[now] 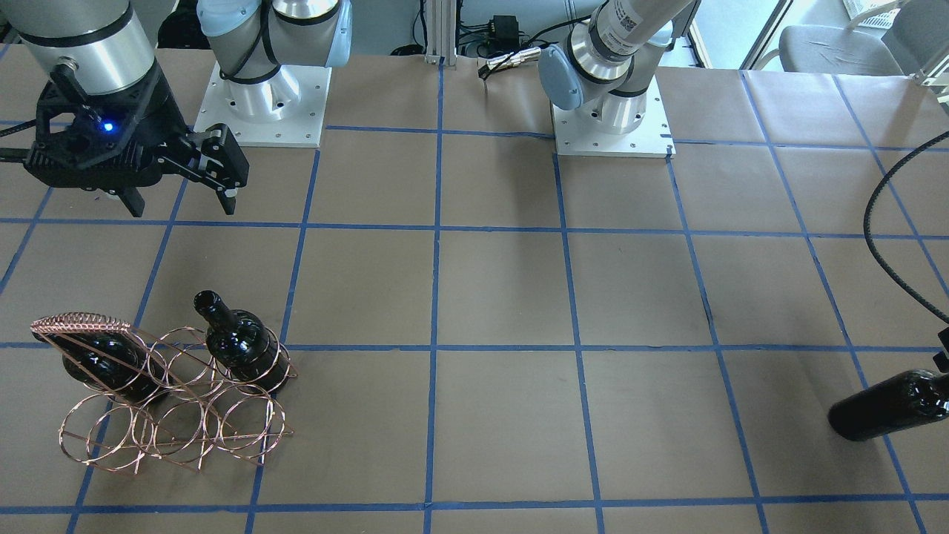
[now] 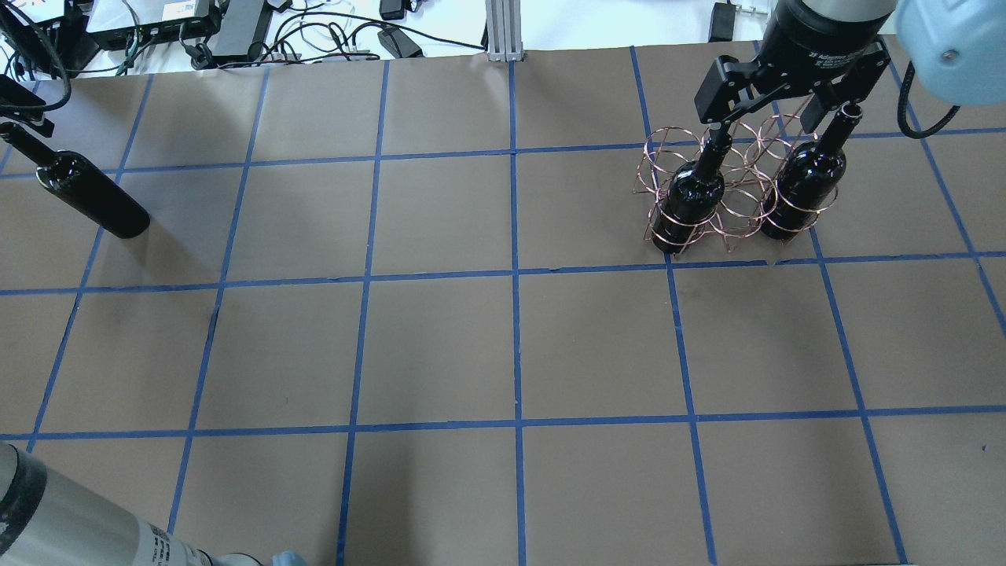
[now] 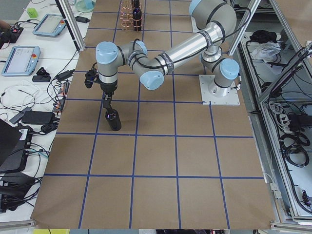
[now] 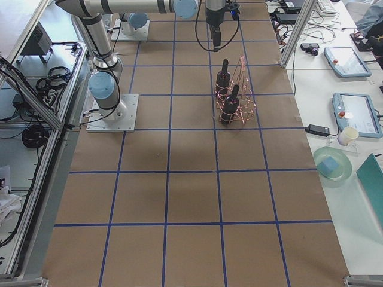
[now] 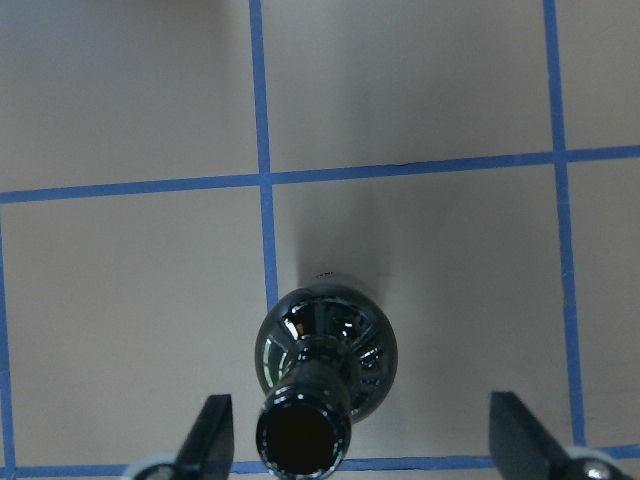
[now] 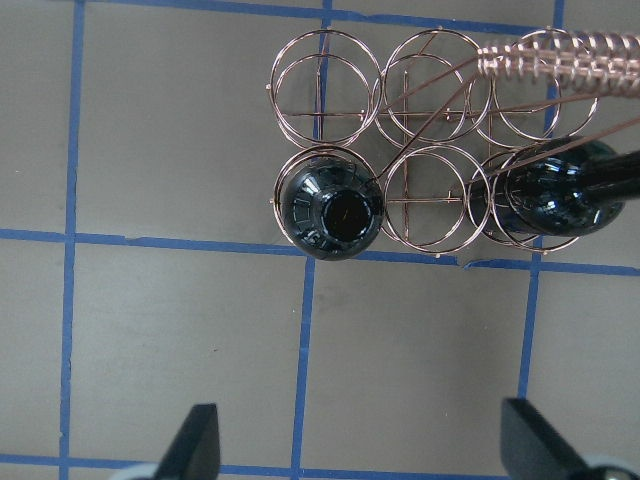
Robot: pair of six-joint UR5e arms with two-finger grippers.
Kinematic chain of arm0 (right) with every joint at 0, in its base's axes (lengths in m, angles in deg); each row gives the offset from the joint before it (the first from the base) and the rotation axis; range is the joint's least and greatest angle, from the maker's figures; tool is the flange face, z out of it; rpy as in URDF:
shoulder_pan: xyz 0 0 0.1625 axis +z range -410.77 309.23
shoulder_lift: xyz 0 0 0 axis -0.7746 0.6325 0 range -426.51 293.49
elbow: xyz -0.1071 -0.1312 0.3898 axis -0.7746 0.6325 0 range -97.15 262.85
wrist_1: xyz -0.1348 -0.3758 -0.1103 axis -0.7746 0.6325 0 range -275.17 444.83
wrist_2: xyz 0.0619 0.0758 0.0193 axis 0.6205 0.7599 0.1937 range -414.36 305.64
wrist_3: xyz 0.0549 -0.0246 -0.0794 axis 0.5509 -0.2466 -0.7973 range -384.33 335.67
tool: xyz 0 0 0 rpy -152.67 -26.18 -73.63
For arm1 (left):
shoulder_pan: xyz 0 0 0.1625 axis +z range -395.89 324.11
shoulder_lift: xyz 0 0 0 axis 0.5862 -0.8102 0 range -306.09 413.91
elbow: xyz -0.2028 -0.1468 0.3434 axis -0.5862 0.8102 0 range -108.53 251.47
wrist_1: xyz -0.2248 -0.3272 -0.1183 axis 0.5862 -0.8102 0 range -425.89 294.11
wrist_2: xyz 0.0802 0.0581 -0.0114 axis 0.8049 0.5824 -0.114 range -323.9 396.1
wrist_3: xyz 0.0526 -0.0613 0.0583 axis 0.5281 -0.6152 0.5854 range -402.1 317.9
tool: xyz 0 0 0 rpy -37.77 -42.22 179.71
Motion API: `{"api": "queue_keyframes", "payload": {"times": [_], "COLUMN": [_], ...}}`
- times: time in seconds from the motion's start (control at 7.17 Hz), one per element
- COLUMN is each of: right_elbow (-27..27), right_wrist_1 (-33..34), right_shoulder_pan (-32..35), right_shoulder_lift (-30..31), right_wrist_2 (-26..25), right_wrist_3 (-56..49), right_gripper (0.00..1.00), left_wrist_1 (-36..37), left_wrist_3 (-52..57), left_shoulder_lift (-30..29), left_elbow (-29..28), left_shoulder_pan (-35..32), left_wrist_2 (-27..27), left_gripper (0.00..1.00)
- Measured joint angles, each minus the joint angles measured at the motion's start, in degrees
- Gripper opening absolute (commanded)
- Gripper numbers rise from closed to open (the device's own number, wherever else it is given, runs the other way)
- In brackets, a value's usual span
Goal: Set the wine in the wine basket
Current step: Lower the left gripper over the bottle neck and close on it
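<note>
Two glossy black bottles (image 2: 692, 196) in wine basket (image 1: 81, 323), third wine (image 2: 90, 192) (unlabelled) between parted left gripper (image 5: 360, 397), right gripper (image 6: 360, 405) parted

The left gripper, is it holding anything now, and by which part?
Nothing is held. The left gripper is open: its fingers stand apart on either side of the neck of the near-black glass wine bottle, not touching it.

Robot lab w/ 2 arms (image 3: 180, 46) on grid-taped table (image 3: 156, 161), teach pendants (image 3: 22, 58), cables (image 2: 314, 27)
</note>
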Motion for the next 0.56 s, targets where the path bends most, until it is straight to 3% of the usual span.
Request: {"api": "queue_keyframes", "payload": {"times": [0.56], "right_elbow": [0.0], "right_wrist_1": [0.0], "right_shoulder_pan": [0.0], "right_shoulder_lift": [0.0], "right_wrist_2": [0.0], "right_wrist_3": [0.0], "right_gripper": [1.0], "left_wrist_1": [0.1], "left_wrist_3": [-0.4], "left_shoulder_lift": [-1.3], "left_elbow": [-0.7], "left_shoulder_pan": [0.1], "left_wrist_2": [0.7], "left_gripper": [0.74]}}
